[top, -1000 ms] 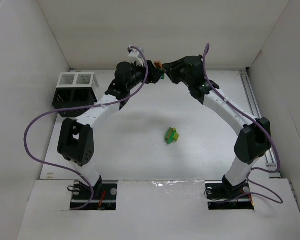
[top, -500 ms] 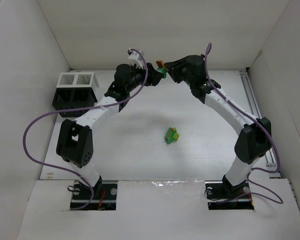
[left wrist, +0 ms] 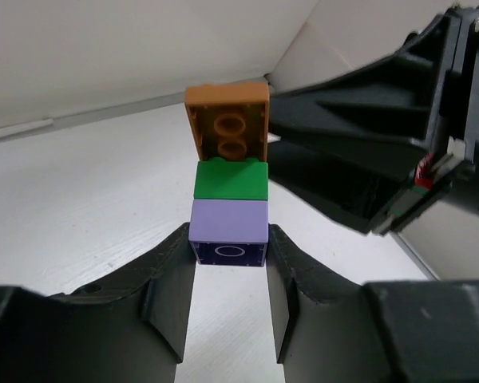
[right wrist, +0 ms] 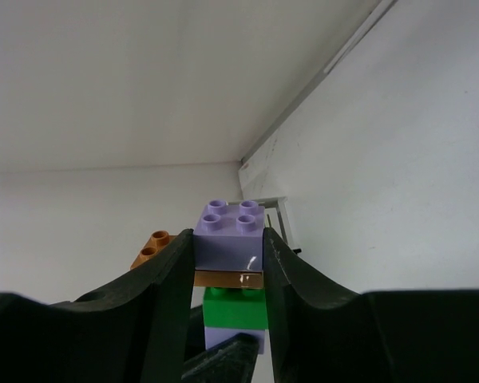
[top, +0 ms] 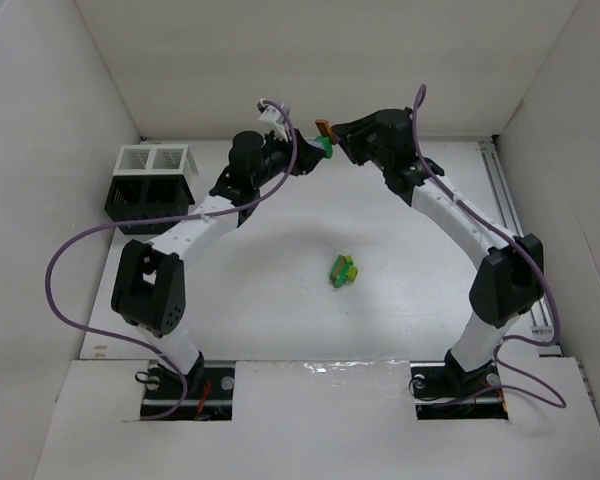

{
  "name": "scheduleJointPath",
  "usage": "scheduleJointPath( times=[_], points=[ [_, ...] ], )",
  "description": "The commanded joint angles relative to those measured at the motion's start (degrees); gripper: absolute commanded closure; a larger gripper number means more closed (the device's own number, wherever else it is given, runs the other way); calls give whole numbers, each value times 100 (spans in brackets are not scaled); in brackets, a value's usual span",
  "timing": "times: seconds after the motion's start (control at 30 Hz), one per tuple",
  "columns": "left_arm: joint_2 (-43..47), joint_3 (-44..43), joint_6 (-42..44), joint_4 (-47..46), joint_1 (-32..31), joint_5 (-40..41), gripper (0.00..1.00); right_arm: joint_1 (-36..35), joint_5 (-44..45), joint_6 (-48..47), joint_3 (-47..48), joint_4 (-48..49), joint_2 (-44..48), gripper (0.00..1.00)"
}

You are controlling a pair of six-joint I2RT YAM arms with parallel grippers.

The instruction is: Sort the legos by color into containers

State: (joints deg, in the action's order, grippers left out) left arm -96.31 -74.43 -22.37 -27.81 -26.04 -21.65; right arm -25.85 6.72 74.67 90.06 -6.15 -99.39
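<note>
The white surface (top: 280, 310) sits inside a white-walled enclosure (top: 330, 60), with a pale rail (top: 497, 190) along its right edge. Near its middle lies a small clump of green and yellow-green plastic bricks (top: 343, 270); their number is too small to tell. At the far left stand a boxy black container and, behind it, a white one with two compartments showing, their contents hidden. Above the far middle, one stack (top: 325, 138) is held from both ends. The left end effector (left wrist: 228, 239) clamps a lilac plastic brick (left wrist: 228, 227), which carries one green brick (left wrist: 231, 179) and one tilted orange brick (left wrist: 227, 122). The right end effector (right wrist: 227, 243) pinches a second lilac brick with four studs (right wrist: 230, 227); its fingers (right wrist: 160, 295) hide part of the join beneath.
</note>
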Motion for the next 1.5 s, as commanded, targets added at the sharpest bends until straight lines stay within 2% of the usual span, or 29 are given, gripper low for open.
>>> scheduleJointPath(
  times=[0.0,0.27,0.4,0.5,0.53,0.63,0.7,0.73,0.8,0.83,0.93,0.97,1.0,1.1,1.13,1.23,1.47],
  points=[
    [481,236,75,-119,29,-138,88,290,216,-129,99,264,52,100],
    [789,596,312,126,29,-191,93,448,268,-375,-146,369,52,100],
    [1061,825,496,197,29,-436,94,502,67,-865,-340,439,104,100],
    [1228,957,733,504,134,-489,96,502,-223,-2006,-549,536,218,100],
    [1281,1096,734,557,135,-489,96,502,-415,-2845,-551,536,219,100],
    [1510,1360,909,558,380,-699,96,502,-820,-4263,-909,457,271,100],
    [1616,1475,962,610,538,-1101,96,449,-681,-5354,-1226,386,490,100],
    [1694,1476,963,610,608,-1279,96,597,-1273,-5793,-1576,387,570,100],
    [1756,1607,1164,811,784,-1604,96,721,-1550,-6761,-1886,448,833,100],
    [1808,1607,1243,917,837,-1840,96,791,-2169,-7121,-2009,448,895,100],
    [1861,1607,1777,1477,969,-2158,96,844,-2735,-8545,-2334,238,1045,100],
    [1862,1607,1876,1585,969,-2211,96,844,-3173,-8923,-2396,98,1045,100],
    [1862,1607,1955,1664,1048,-2273,96,844,-3264,-9388,-2397,36,1045,98],
    [1862,1607,1956,1727,1180,-2449,96,897,-3738,-9874,-2415,-131,870,77],
    [1862,1607,1956,1666,1259,-2502,96,897,-3853,-10024,-2414,-132,747,61],
    [1862,1668,2025,1665,1260,-2642,96,950,-4380,-10375,-2195,-290,632,39],
    [2072,1774,2579,1999,1260,-3195,96,888,-6181,-10763,-1572,-360,693,35]
  ],
)
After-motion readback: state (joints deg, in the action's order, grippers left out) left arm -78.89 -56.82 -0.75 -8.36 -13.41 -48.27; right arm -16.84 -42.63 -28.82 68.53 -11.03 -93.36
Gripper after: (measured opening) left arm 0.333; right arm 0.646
